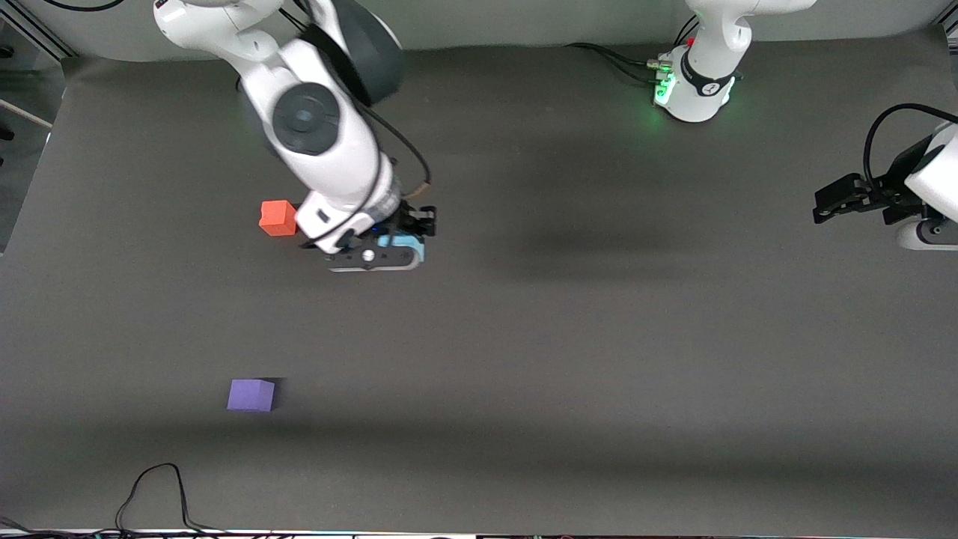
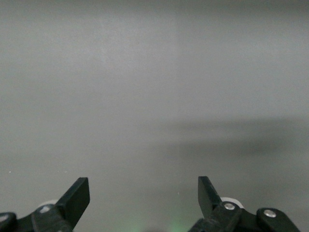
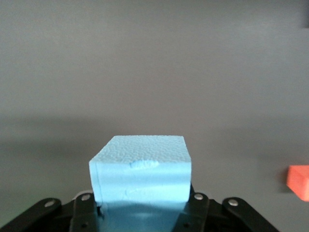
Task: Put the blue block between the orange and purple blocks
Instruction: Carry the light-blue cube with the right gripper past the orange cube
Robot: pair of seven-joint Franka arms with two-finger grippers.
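The small matte violet-purple cube (image 1: 251, 394) lies nearest the camera on the grey counter (image 1: 599, 337). The right gripper (image 1: 397, 243), beside the orange-red cube (image 1: 278, 218), clamps the sky-blue foam cube (image 3: 141, 169). The left gripper (image 2: 144, 198) waits, jaws apart.

Dark grey table (image 1: 599, 314) bears an orange block (image 1: 278, 218) and a purple block (image 1: 251, 394), well apart.

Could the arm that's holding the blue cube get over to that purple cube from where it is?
Probably yes. The right gripper, shut on the blue block, is beside the orange block; only bare table lies between it and the purple block, nearer the front camera.
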